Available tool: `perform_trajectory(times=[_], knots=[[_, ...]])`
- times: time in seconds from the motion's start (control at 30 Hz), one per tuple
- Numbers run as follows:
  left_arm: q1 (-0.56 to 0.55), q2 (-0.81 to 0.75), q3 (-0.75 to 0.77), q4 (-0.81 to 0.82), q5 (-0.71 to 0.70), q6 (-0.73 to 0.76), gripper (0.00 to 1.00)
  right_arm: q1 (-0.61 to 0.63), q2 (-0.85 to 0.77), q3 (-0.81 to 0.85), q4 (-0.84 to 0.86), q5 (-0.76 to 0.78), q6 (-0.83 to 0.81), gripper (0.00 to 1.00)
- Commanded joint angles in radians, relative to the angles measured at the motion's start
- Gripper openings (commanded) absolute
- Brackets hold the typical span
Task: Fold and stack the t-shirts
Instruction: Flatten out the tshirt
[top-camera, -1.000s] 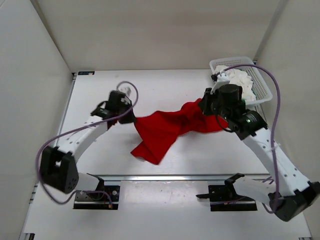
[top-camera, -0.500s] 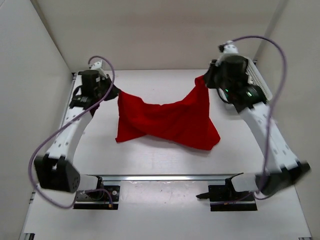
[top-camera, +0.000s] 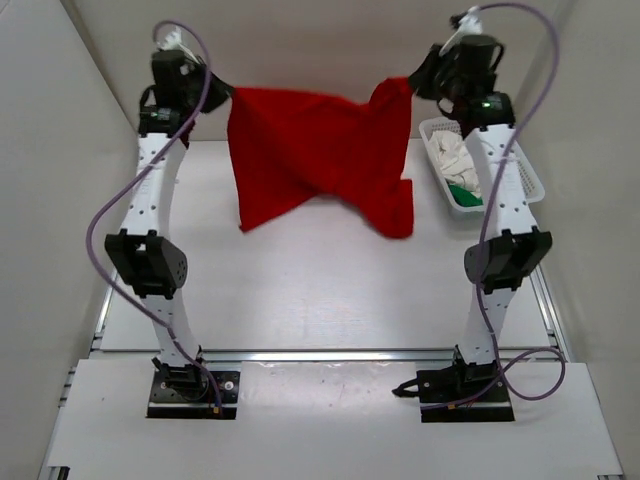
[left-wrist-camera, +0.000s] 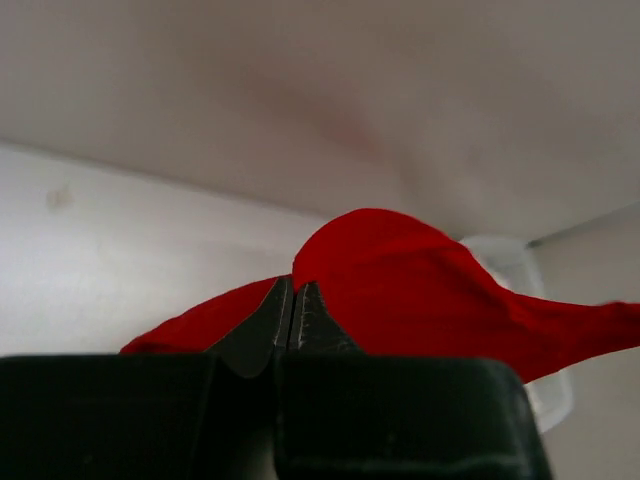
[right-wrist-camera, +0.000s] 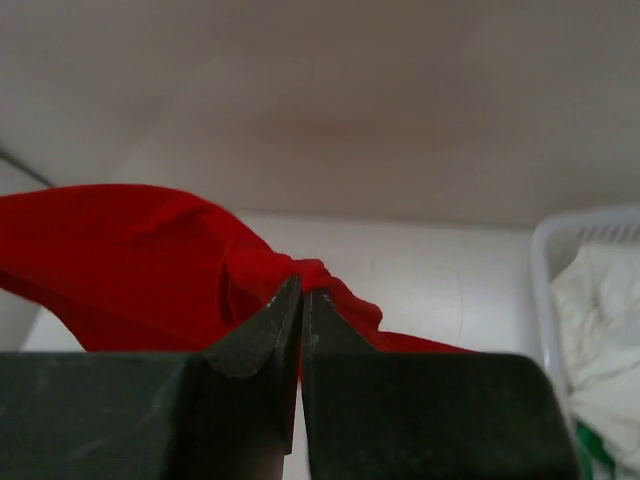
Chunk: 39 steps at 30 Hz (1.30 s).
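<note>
Finding: the red t-shirt (top-camera: 320, 150) hangs in the air at the far side of the scene, spread between both arms and held high above the desk (top-camera: 300, 300).

Left hand (top-camera: 215, 88): closed, pinching the top left corner of the cloth. The left wrist view shows the fingers pressed together with red fabric caught at their tips.

Right hand (top-camera: 412, 82): closed, pinching the top right corner, with a bunched knot of fabric at the fingertips.

Governing relation: the garment's long axis runs left to right, from one hand to the other, and the body of the cloth drops below that line. A diagonal crease crosses the middle and the lower corners hang unevenly. Neither arm is nearer; each holds one end. Whether the lower edge touches the desk cannot be told.

Judgement: the next move is probably to lay the garment flat, which calls for both hands to descend level with each other.

The white t-shirt (top-camera: 455, 152) and the green t-shirt (top-camera: 466, 188) lie in the basket (top-camera: 530, 182) at far right.
</note>
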Motion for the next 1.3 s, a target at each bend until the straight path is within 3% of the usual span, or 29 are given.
perform_trajectory(times=[0.0,0.1,0.33,0.53,0.67,0.73,0.83,1.03,1.17,1.27], knots=[[0.074,-0.101,0.092,0.086,0.073,-0.111,0.00,-0.025,-0.188,0.136,0.268,-0.050,0.052,0.00],[0.136,-0.171,0.045,0.135,0.081,-0.110,0.00,0.011,-0.274,0.099,0.305,0.005,-0.015,0.00],[0.123,-0.380,-0.318,0.201,-0.045,0.013,0.00,-0.014,-0.473,-0.381,0.304,-0.033,-0.016,0.00],[0.102,-0.612,-0.867,0.341,-0.138,0.045,0.00,-0.017,-0.774,-1.180,0.475,-0.030,0.053,0.00],[0.029,-0.694,-1.192,0.378,-0.188,0.062,0.00,-0.012,-0.900,-1.530,0.503,-0.067,0.104,0.00],[0.055,-0.704,-1.344,0.392,-0.141,0.031,0.00,0.000,-0.958,-1.687,0.495,-0.067,0.129,0.00],[0.129,-0.705,-1.460,0.409,-0.039,-0.011,0.00,0.014,-1.054,-1.832,0.468,-0.068,0.173,0.00],[0.157,-0.783,-1.521,0.301,-0.025,0.037,0.00,0.061,-1.284,-1.956,0.269,-0.056,0.279,0.00],[0.199,-0.862,-1.560,0.199,-0.022,0.111,0.00,0.194,-1.470,-2.027,0.131,-0.048,0.435,0.00],[0.157,-0.949,-1.577,0.146,-0.089,0.136,0.00,0.323,-1.601,-2.045,0.069,0.010,0.556,0.00]])
